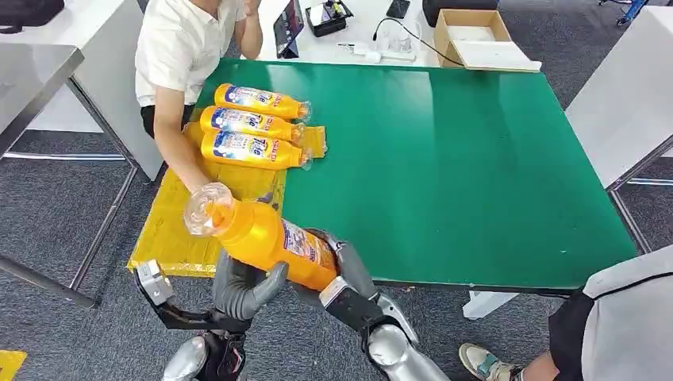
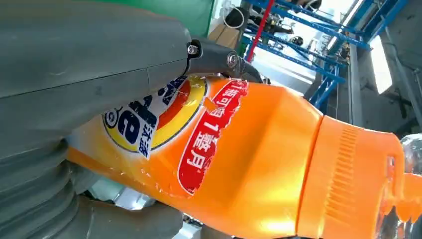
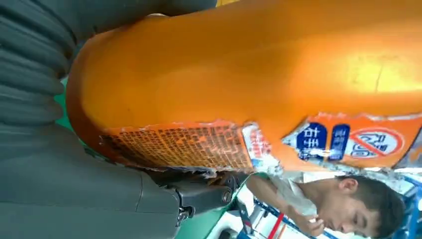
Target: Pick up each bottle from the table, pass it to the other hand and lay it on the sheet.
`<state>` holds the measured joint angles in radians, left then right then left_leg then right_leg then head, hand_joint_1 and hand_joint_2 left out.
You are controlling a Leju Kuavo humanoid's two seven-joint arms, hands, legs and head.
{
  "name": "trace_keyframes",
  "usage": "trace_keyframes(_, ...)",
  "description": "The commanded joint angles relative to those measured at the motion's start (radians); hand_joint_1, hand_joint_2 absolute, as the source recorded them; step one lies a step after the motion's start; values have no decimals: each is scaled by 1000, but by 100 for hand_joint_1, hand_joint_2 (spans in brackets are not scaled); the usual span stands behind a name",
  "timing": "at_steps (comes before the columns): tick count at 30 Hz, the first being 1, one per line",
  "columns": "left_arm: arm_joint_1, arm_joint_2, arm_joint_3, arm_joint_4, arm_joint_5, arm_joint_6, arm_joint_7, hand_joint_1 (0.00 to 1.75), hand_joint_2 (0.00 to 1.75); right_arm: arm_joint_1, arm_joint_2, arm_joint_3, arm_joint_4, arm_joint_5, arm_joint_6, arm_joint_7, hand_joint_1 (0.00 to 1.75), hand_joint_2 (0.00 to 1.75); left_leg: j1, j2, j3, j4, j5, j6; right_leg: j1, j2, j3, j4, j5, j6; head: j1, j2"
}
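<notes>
Both hands (image 1: 262,278) (mostly hidden) grip bottle (image 1: 266,238).

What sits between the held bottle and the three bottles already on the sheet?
In the head view, a person's forearm and bare yellow sheet lie between the held bottle and the three bottles.

I am working in a lab or workshop: grey carpet floor (image 1: 71,214), white desks around a green counter (image 1: 444,159). Blue metal racking (image 2: 318,55), a cardboard box (image 1: 470,36) and cabled electronics (image 1: 373,49) show behind.
</notes>
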<state>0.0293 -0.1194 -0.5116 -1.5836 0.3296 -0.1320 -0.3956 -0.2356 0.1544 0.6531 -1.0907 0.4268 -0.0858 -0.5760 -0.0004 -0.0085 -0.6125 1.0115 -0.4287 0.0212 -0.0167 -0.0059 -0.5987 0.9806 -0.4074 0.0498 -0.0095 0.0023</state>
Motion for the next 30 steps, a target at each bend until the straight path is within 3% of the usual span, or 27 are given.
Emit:
trace_keyframes(1, -54, 1, -28, 83, 2, -30, 17, 175, 175, -58, -3, 73, 109, 12, 20, 7, 175, 175, 0, 0, 2, -1, 0, -1, 1, 0, 3, -1, -1, -1, 1, 0)
trace_keyframes(19, -52, 1, -29, 92, 26, -89, 19, 175, 175, -67, -4, 87, 120, 7, 43, 14, 175, 175, 1, 1, 5, -1, -2, -1, 1, 0, 5, -1, -2, -2, 0, 0)
trace_keyframes(20, -50, 1, -27, 91, 31, -94, 22, 175, 175, -66, -4, 89, 125, 5, 51, 18, 138, 175, 0, 0, 3, -1, -1, -1, 1, 0, 3, -1, -1, -2, 0, 0)
trace_keyframes(21, -46, 0, -18, 86, 40, -99, 25, 175, 175, -65, -2, 91, 132, -3, 71, 25, 16, 175, 1, 1, 5, -1, -2, -1, 1, 1, 5, -1, -1, -2, 0, 0)
trace_keyframes(22, -47, 0, -12, 84, 46, -100, 27, 175, 175, -63, -1, 94, 134, -3, 75, 24, 0, 175, 1, 1, 5, -1, -2, -1, 1, 1, 5, -1, -1, -2, 1, 0)
trace_keyframes(30, -79, -18, 43, 105, 90, -55, 76, 175, 175, -50, 2, 93, 110, -13, 73, 28, 0, 175, 1, 0, 4, 0, -2, -1, 1, 0, 5, -1, -1, -2, 0, 0)
